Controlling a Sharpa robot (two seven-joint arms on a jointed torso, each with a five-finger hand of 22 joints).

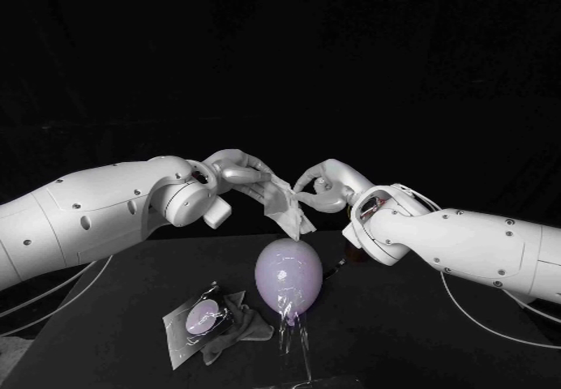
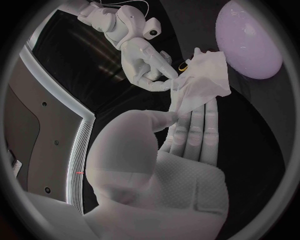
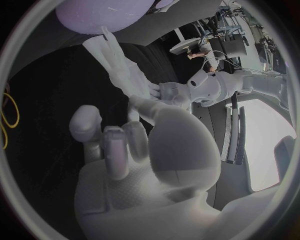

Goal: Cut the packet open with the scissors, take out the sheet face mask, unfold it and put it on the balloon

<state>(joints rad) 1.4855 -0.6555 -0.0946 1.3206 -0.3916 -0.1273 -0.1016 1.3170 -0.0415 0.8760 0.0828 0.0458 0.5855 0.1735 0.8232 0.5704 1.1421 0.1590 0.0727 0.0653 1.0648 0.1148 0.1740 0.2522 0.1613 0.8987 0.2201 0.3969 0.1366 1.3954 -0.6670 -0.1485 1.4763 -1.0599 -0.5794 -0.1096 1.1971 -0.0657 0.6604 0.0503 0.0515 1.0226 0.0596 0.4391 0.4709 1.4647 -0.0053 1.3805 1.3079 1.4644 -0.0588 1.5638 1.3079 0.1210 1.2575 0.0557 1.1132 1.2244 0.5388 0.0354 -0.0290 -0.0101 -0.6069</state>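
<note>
Above the black worktop [image 1: 421, 332], in the head view, the left hand [image 1: 240, 174] and the right hand [image 1: 322, 182] meet in the air, and the pale sheet mask [image 1: 288, 209] hangs crumpled between them, each hand holding one side of it. The lilac balloon [image 1: 290, 275] stands upright right under the mask, with its narrow end down on a bit of clear film [image 1: 293, 334]. The mask's lowest tip comes close to the balloon's top, but I cannot tell whether they touch. On the robot's left of the balloon, near it, the packet [image 1: 201, 320] lies flat on the worktop, shiny, with a lilac oval on its face. From the left wrist view, the left hand [image 2: 181, 150] reaches out with its fingers [image 2: 203, 125] laid along the lower edge of the sheet mask [image 2: 206, 75] and its thumb pressed to it, so the mask is pinched. The right hand [image 2: 150, 65] grips the mask's other edge, and the balloon [image 2: 250, 40] sits just beyond the mask. From the right wrist view, the right hand [image 3: 131, 150] stretches up to the mask [image 3: 112, 57], which runs as a folded strip toward the balloon [image 3: 103, 12]. The left hand [image 3: 164, 92] holds the strip from the opposite side.
</note>
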